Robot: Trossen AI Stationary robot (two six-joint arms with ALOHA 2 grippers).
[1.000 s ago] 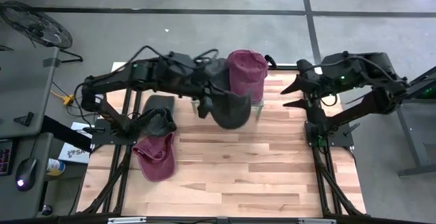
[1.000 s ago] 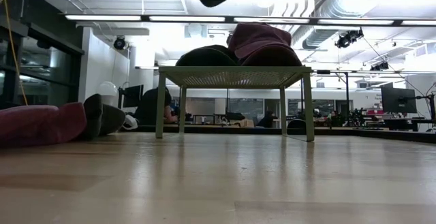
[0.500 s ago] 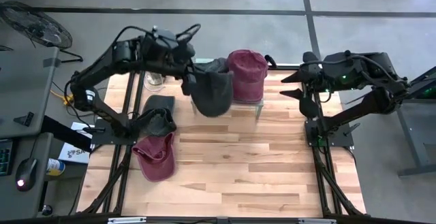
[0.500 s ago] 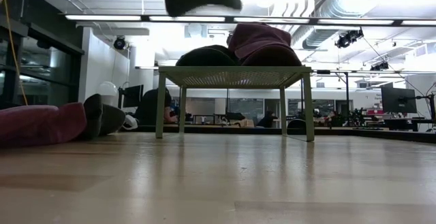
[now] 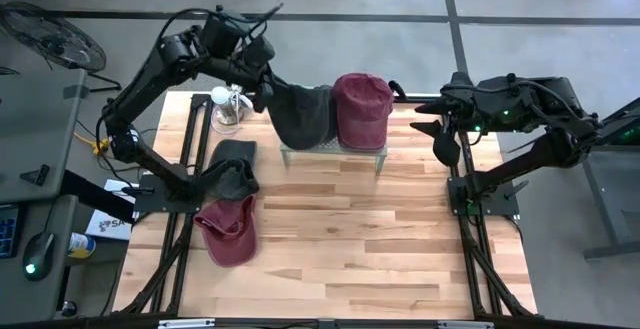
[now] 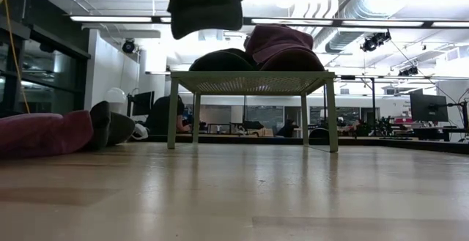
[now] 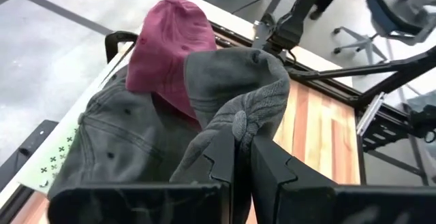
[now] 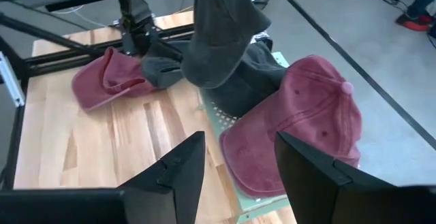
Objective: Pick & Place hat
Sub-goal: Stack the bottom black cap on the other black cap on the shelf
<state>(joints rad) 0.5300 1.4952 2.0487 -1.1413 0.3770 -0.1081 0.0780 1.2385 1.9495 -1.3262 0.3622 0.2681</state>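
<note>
My left gripper is shut on a dark grey hat, which hangs in the air over the left end of a small green rack; the low view shows this hat above the rack. A maroon hat and another grey hat rest on the rack top. A further grey hat and maroon hat lie on the table's left side. My right gripper waits open at the right edge. My left gripper pinches a bunched fold of the grey hat's cloth between its two fingers; how many layers, I cannot tell. The hat hangs below the fingers, lifted clear of the rack and of the hats on it.
A clear glass stands near the table's far left corner, close to my left arm. The near half of the wooden table holds nothing but the maroon hat at its left. Black frame rails run along both sides.
My left gripper has carried the grey hat from over the rack's near edge toward the table's far-left corner. The hat has swung with it and now hangs lower in the low view, above the rack's left end.
</note>
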